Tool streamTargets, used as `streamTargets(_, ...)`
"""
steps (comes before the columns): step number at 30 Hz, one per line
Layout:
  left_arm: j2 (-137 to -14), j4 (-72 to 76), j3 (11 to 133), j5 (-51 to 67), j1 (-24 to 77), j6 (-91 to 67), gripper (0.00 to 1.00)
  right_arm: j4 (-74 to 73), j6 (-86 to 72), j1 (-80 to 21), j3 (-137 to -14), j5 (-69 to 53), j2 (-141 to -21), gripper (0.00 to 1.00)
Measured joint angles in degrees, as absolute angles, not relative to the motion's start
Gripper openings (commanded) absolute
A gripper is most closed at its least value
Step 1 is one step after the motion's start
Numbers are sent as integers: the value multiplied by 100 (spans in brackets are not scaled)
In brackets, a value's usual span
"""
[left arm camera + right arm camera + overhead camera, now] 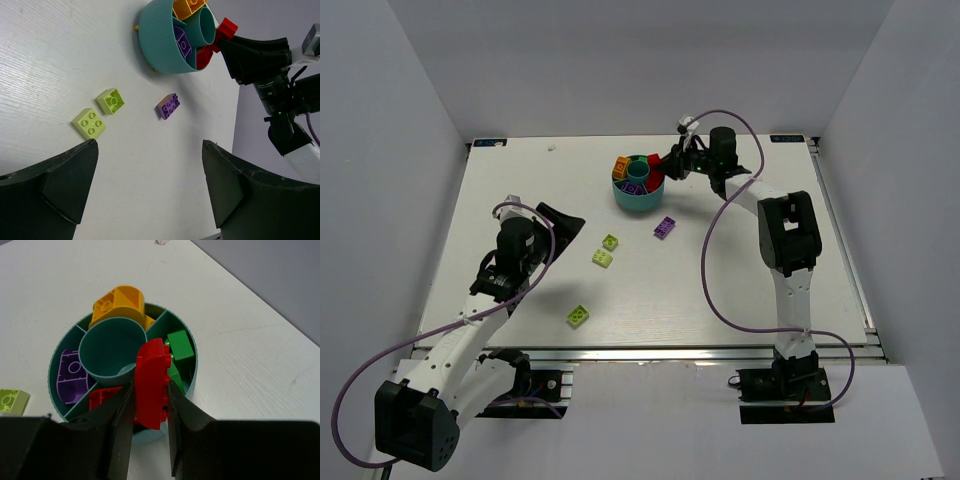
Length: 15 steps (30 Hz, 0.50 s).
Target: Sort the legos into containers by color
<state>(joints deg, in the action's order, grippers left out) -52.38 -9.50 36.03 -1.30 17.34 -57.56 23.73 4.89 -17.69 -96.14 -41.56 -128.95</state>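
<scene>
right tool [150, 396] grips a red brick [151, 371] with rounded top

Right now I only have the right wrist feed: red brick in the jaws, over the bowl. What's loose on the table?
Observer: Besides your red brick, four are loose: three lime green and one purple brick.
Operator: Where are the limes?
Observer: A lime pair lies close together on the near side of the bowl. The third lime brick lies alone, nearer the arm bases.
Operator: Left arm busy?
Observer: No. The left gripper is open with nothing between its fingers, and it faces the lime pair.
</scene>
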Motion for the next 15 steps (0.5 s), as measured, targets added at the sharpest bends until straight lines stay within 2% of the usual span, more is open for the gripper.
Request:
streamTargets(5,-5240,-945,3601,-128,1734,-5771,94,2429,497,-1758,-9424,-4195,-12849,0)
streamTargets(7,-5238,-945,3601,-128,1734,-5776,94,2416,502,-1758,-9332,-4211,-12779,6)
streamTargets(11,-5238,-945,3599,-128,1734,-5791,94,2399,499,-1752,-9279,-4222,-12726,21)
streamTargets(12,-5236,-947,3597,-130,1734,-5793,94,2394,499,-1750,-9277,-4222,-12724,29)
streamTargets(15,-5225,-945,3592,-130,1734,-5795,94,2390,497,-1741,-9275,-4222,-12722,41)
